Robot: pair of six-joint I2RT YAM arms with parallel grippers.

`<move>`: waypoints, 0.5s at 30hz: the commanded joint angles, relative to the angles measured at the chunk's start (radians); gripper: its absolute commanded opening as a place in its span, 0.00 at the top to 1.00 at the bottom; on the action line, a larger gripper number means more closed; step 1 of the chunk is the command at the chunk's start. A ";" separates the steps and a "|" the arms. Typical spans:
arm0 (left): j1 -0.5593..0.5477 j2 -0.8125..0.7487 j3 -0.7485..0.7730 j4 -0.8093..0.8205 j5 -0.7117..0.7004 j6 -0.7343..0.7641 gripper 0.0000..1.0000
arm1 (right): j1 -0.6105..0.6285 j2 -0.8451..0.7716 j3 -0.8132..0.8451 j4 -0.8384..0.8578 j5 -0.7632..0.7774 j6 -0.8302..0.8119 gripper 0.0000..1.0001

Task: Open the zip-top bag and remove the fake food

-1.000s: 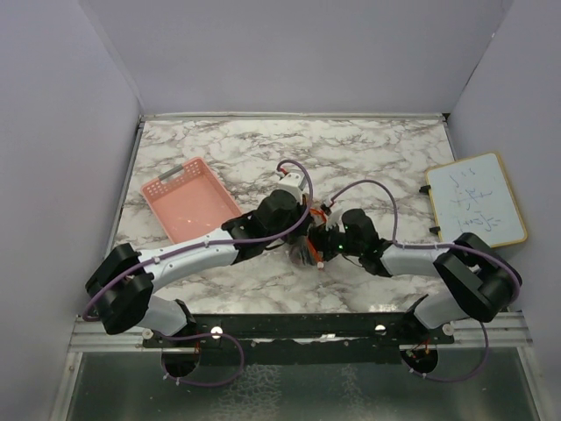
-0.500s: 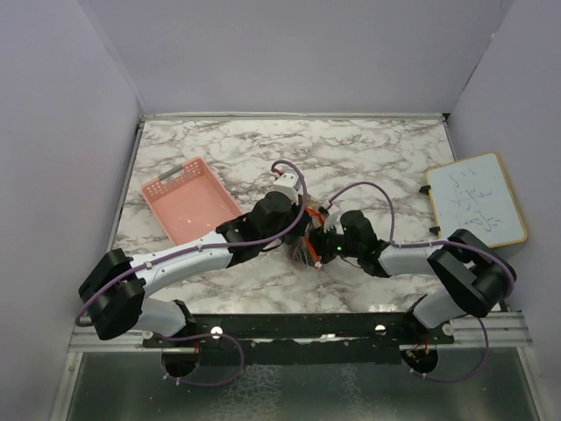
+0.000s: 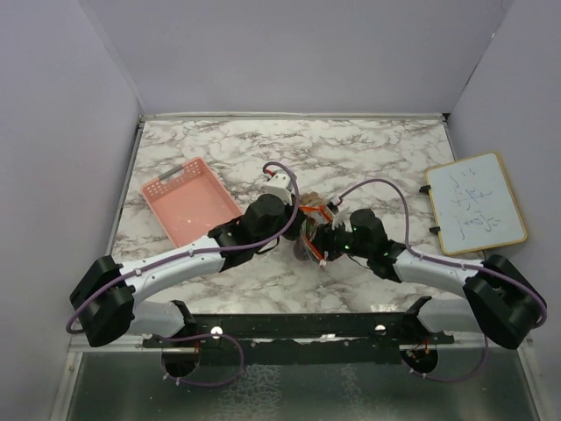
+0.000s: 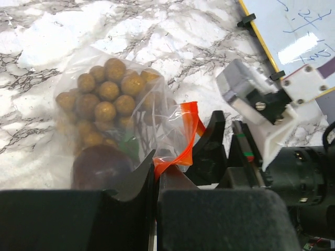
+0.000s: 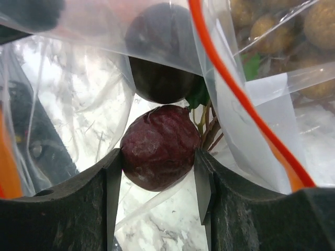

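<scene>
Half done, seemingly: left gripper [image 4: 156,178] pinches the open bag [image 4: 89,68] by its zip strip [image 4: 180,149], right gripper [image 5: 157,168] clasps the maroon fruit [image 5: 157,146]; longans [image 4: 107,94] sit inside.

The left arm [image 3: 175,261] stretches low from the near left toward the middle, and the left hand [image 4: 156,175] has its jaws pressed together on the edge of the zip-top bag [image 4: 104,68]. The right arm [image 3: 434,270] reaches in from the near right, so the two wrists meet almost head-on. The right hand [image 5: 159,157] has a finger against each side of the maroon fruit [image 5: 157,146].
</scene>
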 commanded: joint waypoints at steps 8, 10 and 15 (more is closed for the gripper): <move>0.010 -0.098 -0.088 0.054 -0.073 0.011 1.00 | -0.003 -0.214 0.060 -0.303 0.245 -0.053 0.55; 0.010 -0.116 -0.107 0.041 -0.076 0.011 1.00 | -0.009 -0.235 0.071 -0.317 0.248 -0.049 0.55; 0.010 -0.124 -0.147 0.053 -0.029 0.003 1.00 | -0.016 -0.230 0.131 -0.358 0.285 -0.055 0.55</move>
